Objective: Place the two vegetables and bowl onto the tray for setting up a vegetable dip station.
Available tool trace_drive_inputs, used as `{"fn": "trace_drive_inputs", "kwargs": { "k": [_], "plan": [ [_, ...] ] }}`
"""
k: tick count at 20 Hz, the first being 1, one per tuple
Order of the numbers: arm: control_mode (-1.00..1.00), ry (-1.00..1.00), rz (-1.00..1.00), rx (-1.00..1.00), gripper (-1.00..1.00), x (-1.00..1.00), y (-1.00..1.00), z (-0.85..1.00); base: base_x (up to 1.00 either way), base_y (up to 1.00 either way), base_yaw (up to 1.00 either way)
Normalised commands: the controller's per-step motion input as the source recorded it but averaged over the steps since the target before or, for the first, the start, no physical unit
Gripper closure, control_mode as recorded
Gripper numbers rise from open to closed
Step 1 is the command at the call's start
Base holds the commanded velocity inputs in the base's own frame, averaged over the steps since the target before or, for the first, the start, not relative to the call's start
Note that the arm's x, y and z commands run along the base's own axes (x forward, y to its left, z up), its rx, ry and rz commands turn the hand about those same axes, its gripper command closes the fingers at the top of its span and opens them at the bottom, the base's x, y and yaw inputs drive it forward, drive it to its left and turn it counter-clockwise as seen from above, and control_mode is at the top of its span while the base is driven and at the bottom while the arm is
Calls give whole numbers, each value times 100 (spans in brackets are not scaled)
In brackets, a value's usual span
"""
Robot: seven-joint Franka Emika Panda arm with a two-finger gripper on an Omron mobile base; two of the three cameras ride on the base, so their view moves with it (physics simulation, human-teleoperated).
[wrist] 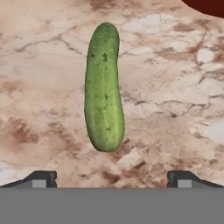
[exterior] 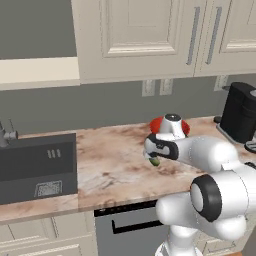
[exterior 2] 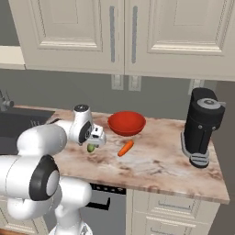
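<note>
cucumber: smooth green cucumber [wrist: 104,87], frame centre, above the fingertips, on marbled counter [wrist: 175,109]
long axis: up-down in frame, crossing the jaw line
gripper [wrist: 112,178]: spread wide, empty

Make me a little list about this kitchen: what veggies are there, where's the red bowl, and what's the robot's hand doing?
cucumber: lying flat on the counter, beneath the end effector
carrot: on the counter, in front of the bowl
bowl: red, upright, near the back wall
end effector: open, above the cucumber, holding nothing
coffee machine: at the counter's right end
</note>
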Motion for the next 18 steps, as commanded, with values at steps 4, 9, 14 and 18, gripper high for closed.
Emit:
{"fn": "trace_drive_inputs", "kwargs": {
  "k": [4,9,14,18],
  "plan": [
    [-100,0,0,0,-100,37,12,-19,0,0,0],
    [-100,0,0,0,-100,35,9,-14,0,0,0],
    [-100,0,0,0,-100,34,3,-10,0,0,0],
    [-100,0,0,0,-100,33,0,-18,0,0,0]
  ]
}}
